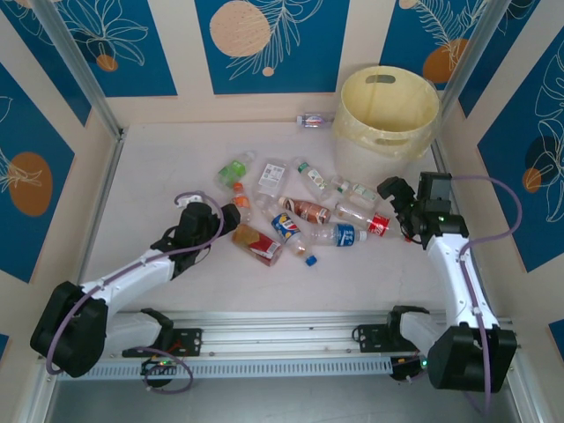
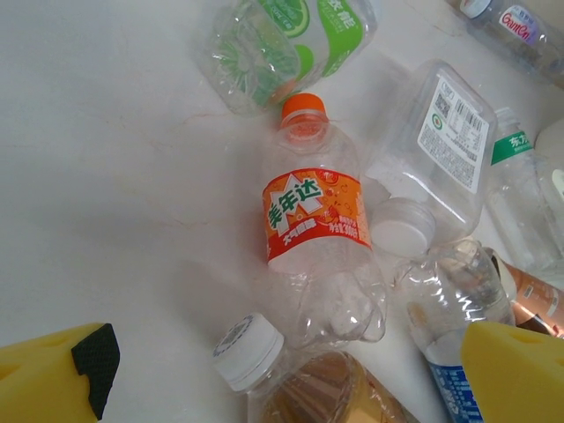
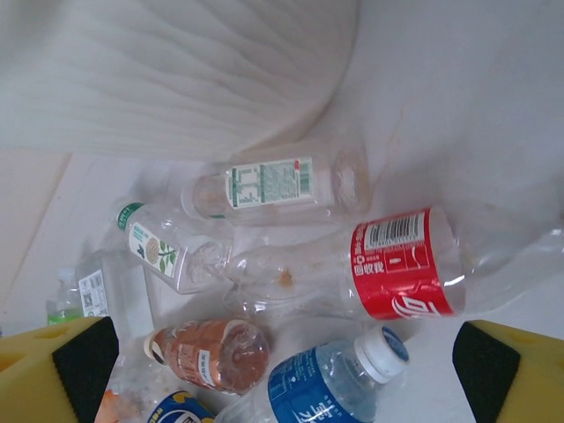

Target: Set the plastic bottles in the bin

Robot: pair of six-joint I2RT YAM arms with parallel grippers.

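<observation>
Several plastic bottles (image 1: 300,211) lie scattered mid-table, and one more bottle (image 1: 313,121) rests by the back wall. The pale yellow bin (image 1: 384,148) stands upright at the back right. My left gripper (image 1: 225,216) is open at the pile's left edge; its wrist view has an orange-label bottle (image 2: 313,220) and a white-capped brown bottle (image 2: 295,383) between the yellow fingers (image 2: 53,374). My right gripper (image 1: 394,196) is open at the pile's right end, over a red-label bottle (image 3: 405,264) and a blue-label bottle (image 3: 326,383). Neither gripper holds anything.
Patterned blue walls (image 1: 31,167) and metal posts (image 1: 79,66) enclose the table on three sides. The bin's ribbed wall (image 3: 176,70) rises just behind the right gripper. A rail (image 1: 282,339) runs along the near edge between the arm bases.
</observation>
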